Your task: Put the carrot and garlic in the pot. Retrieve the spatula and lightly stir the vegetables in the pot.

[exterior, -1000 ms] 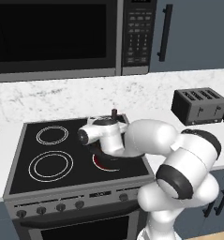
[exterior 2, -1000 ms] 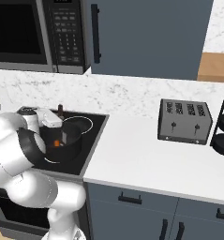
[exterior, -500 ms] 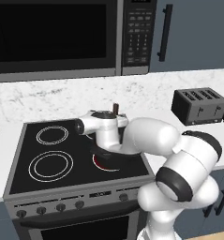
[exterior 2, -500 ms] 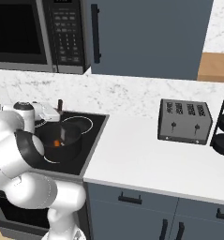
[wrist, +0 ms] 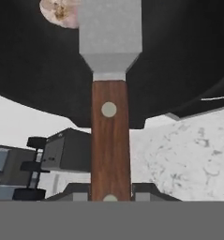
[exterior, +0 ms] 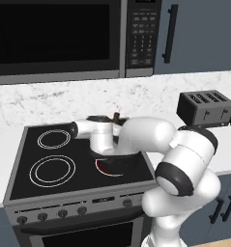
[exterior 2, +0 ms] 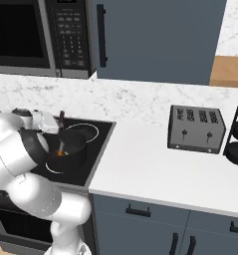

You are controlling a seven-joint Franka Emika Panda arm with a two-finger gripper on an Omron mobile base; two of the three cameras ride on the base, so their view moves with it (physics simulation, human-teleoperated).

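We see our dark two-finger end effector (wrist: 110,191) clamped on the reddish-brown wooden-handled spatula (wrist: 110,140). Its flat silver-grey blade reaches into the round matte-black pot (wrist: 179,61), beside the pale pinkish garlic bulb (wrist: 59,11) at eleven o'clock. The small orange carrot (exterior 2: 61,154) lies inside the pot too.

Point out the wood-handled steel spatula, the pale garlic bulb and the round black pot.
Wood-handled steel spatula (wrist: 109,136): hand view, middle of the reddish-brown handle.
Pale garlic bulb (wrist: 59,11): hand view, visible part beside the blade, inside the pot.
Round black pot (exterior 2: 73,149): right base view, outer wall.
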